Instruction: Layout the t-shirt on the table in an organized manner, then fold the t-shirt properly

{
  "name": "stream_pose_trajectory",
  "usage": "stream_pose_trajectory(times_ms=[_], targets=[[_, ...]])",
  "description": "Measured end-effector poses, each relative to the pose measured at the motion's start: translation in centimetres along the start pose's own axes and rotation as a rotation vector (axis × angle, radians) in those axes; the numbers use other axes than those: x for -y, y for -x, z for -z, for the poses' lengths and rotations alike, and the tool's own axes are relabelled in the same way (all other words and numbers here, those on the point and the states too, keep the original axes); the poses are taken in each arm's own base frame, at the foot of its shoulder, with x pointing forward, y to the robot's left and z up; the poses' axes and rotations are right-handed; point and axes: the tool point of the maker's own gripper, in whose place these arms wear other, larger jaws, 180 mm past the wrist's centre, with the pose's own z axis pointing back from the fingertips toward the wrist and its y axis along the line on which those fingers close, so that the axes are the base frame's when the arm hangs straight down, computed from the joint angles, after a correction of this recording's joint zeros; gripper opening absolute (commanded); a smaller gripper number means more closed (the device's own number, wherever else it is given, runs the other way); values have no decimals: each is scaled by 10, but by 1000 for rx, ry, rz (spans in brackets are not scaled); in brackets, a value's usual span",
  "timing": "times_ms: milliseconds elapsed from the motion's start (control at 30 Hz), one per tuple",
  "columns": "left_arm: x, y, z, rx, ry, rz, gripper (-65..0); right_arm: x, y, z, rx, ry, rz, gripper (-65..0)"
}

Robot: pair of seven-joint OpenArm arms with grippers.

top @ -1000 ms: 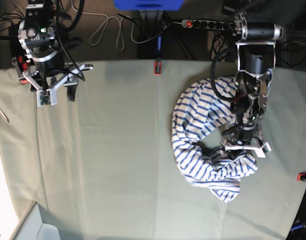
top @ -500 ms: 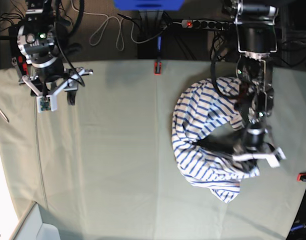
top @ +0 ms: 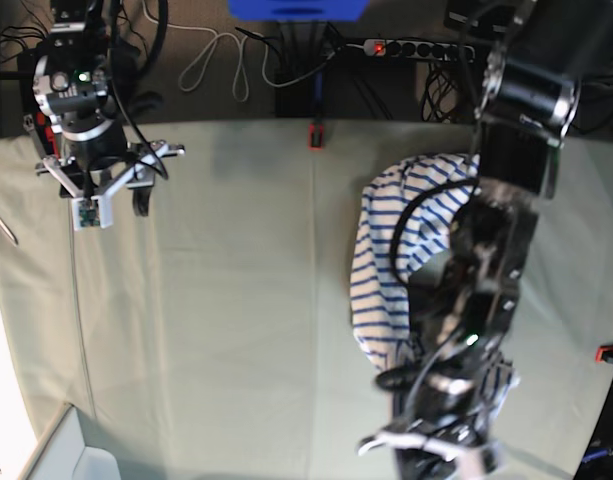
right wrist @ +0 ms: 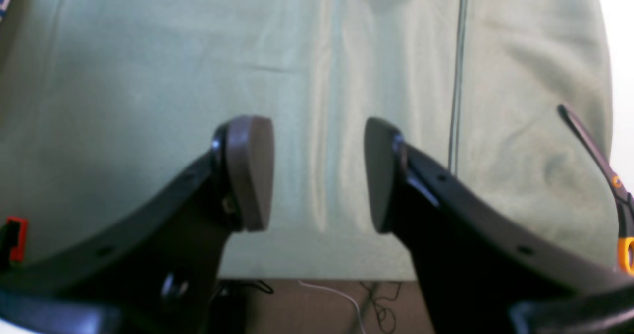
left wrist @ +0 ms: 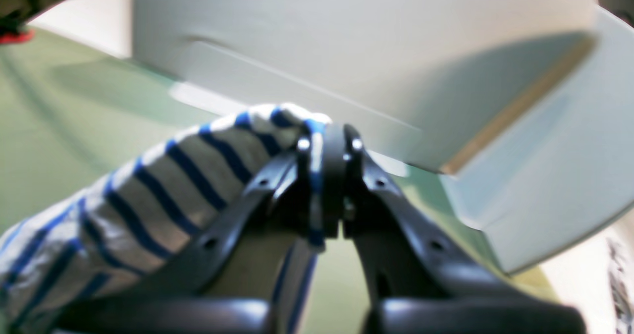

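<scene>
Left gripper [top: 431, 450] sits at the base view's bottom edge, and its fingertips cannot be made out there against the dark arm. That arm covers the middle of the shirt [top: 386, 260], so the fabric under it is hidden. In the left wrist view everything is soft: the shirt [left wrist: 148, 185] runs off the left and bottom edges, and the pale box [left wrist: 346, 51] beyond the pincer is blurred and cut by the top. In the right wrist view, a dark and orange tool [right wrist: 602, 170], right of the right gripper [right wrist: 319, 173], is cut off at the edge; what it is, I cannot tell.
</scene>
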Motion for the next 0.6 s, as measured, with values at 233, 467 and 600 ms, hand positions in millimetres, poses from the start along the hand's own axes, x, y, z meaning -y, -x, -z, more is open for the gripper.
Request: stream_pose_trajectory(times_ms=[233, 467, 600], targets=[[74, 17, 30, -50, 119, -1, -649, 15, 14, -3, -63, 42, 4, -344], [163, 61, 18, -141, 279, 0, -649, 32, 20, -6, -83, 88, 24, -344], [187, 72, 9, -164, 335, 12, -649, 31, 20, -6, -83, 86, 27, -344]])
